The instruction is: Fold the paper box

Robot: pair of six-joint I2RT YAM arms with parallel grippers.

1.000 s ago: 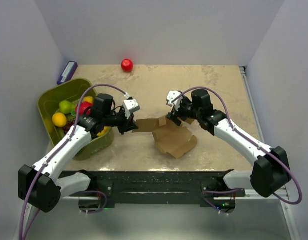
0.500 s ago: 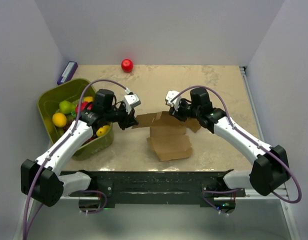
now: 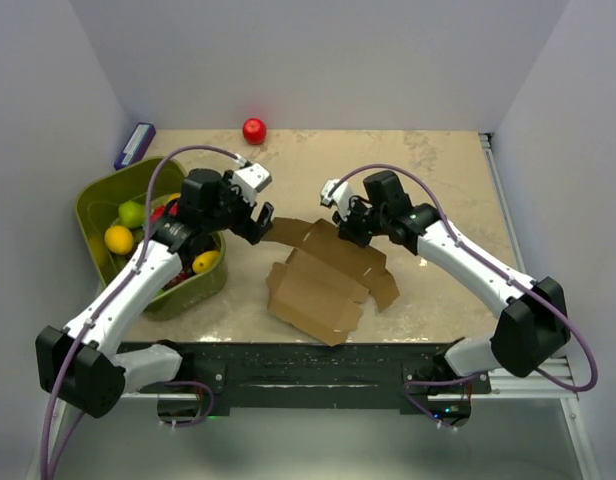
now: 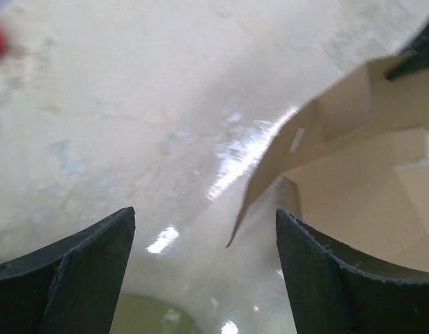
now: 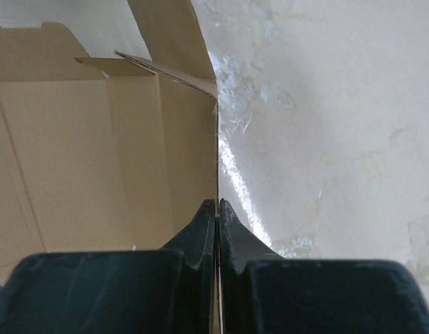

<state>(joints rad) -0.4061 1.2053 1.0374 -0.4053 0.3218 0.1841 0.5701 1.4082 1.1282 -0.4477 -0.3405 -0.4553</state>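
The paper box [image 3: 323,280] is a brown cardboard sheet with tabbed flaps, lying partly unfolded mid-table. Its far side is lifted. My right gripper [image 3: 348,236] is shut on that raised far edge. In the right wrist view the fingertips of the right gripper [image 5: 218,204] pinch the thin edge of the box [image 5: 96,153]. My left gripper [image 3: 260,222] stands open just left of the box's left flap. In the left wrist view the left gripper [image 4: 205,216] has a wide gap, and a pointed flap corner of the box [image 4: 340,132] hangs ahead of it, touching neither finger.
An olive-green bin [image 3: 91,197] holding several fruits stands at the left, beside my left arm. A red ball [image 3: 254,130] lies at the back near the wall. A small purple object [image 3: 135,145] sits in the back left corner.
The left gripper has opened and let go of the left flap. The right gripper has shut on the far edge. The box has spread out and slid toward the near left.
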